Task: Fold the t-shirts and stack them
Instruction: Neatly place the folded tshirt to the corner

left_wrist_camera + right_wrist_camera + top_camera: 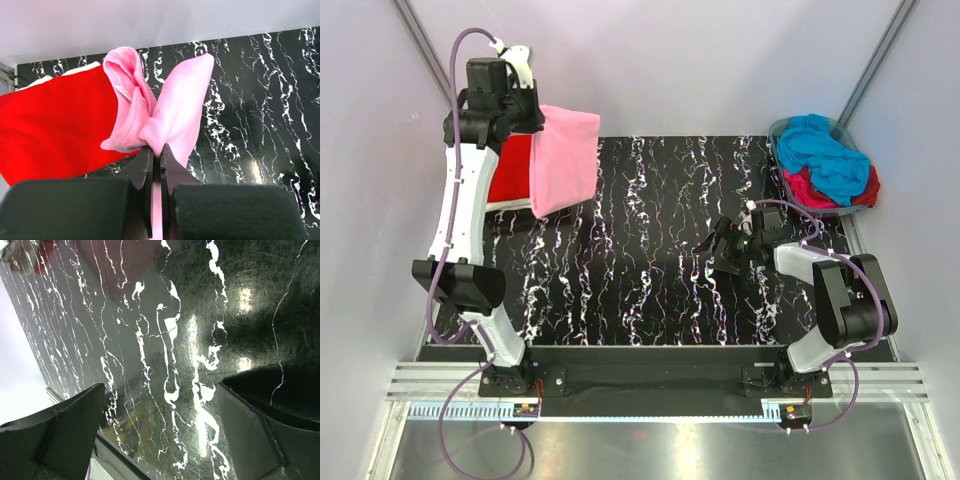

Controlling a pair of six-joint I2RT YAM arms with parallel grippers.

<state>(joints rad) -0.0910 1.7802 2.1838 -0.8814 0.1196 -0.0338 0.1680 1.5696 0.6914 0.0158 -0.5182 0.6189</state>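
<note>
My left gripper (535,118) is raised at the back left and shut on a folded light pink t-shirt (563,158), which hangs from it above the table. In the left wrist view the pink cloth (175,110) is pinched between the jaws of the left gripper (156,155). Below it a folded red t-shirt (510,170) lies flat on a white one (75,70) at the table's left edge. My right gripper (720,250) is open and empty, low over the table at the right (160,405). A bright blue t-shirt (825,150) and a magenta one (815,188) lie in the basket.
The grey-rimmed plastic basket (780,130) stands at the back right corner. The table (640,280) is black with white marbling. White walls close in the left, back and right sides. A metal rail runs along the near edge.
</note>
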